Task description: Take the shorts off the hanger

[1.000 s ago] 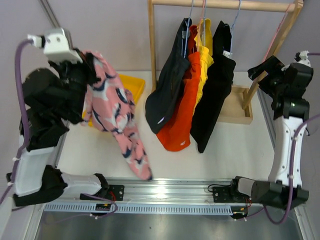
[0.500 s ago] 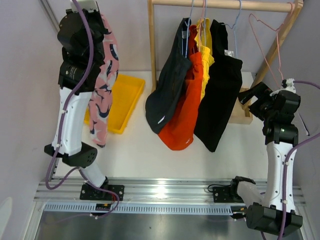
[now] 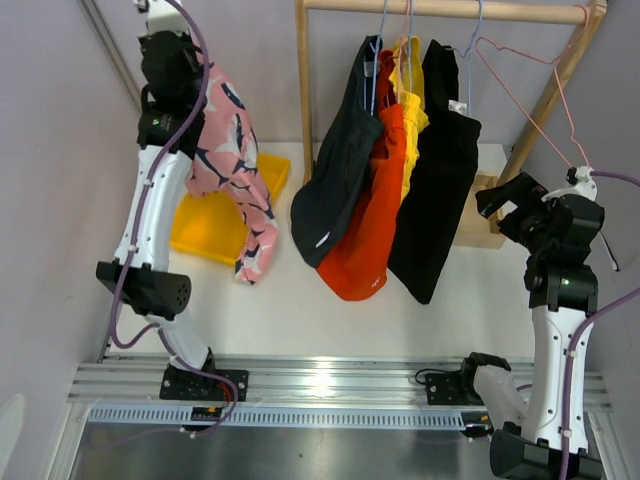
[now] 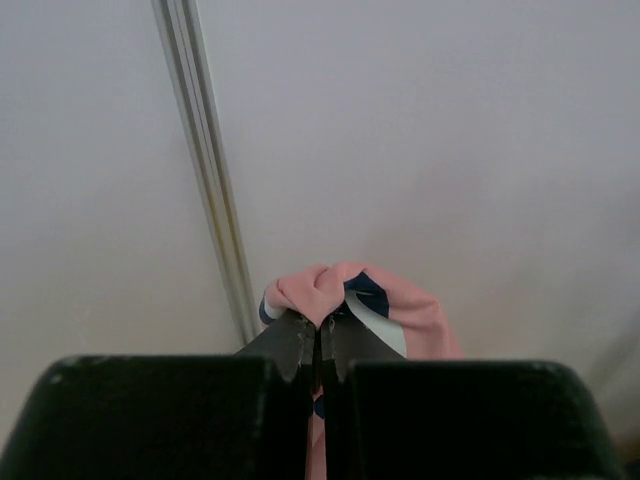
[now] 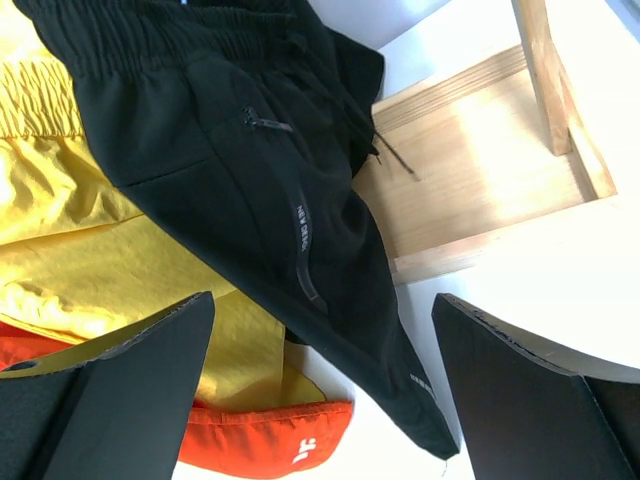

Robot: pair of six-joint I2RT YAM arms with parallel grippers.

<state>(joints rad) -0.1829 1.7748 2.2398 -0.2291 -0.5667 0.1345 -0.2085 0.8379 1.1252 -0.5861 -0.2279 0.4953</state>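
Swinging out from the left arm, the soft pink shorts with a dark-and-white print (image 3: 232, 165) now trail toward the middle of the smooth white desk (image 3: 300, 315). In the top view their lower hem hangs in front of the right-hand edge of the shallow yellow plastic tray (image 3: 205, 228). Half a second ago they hung straight down beside the arm. The left hand (image 4: 320, 345) is raised high against the wall, its two fingers pinched tight on a bunched fold of that pink cloth.

On the other side, the thin pink wire hanger (image 3: 525, 95) has shifted a little and slants up and to the left from beside the right wrist; what holds it there I cannot tell. The right hand (image 5: 320, 310) is spread wide with nothing between its fingers, facing the lower part of the plain black shorts (image 3: 437, 190).

Four pairs hang close together from the round top rail of the light wooden clothes rack (image 3: 440, 10). The dark slate grey shorts (image 3: 335, 185) are on the left and the orange-red shorts (image 3: 367, 225) next. The yellow shorts (image 3: 412, 95) are mostly hidden behind, and the black pair is on the right. The rack's shallow wooden base tray (image 5: 480, 170) lies on the desk.

Plain lilac walls (image 3: 60, 200) close in on the left, back and right, with a narrow metal strip (image 4: 210, 180) running along the left one. A ribbed aluminium rail (image 3: 330, 385) at the near edge carries both arm bases.
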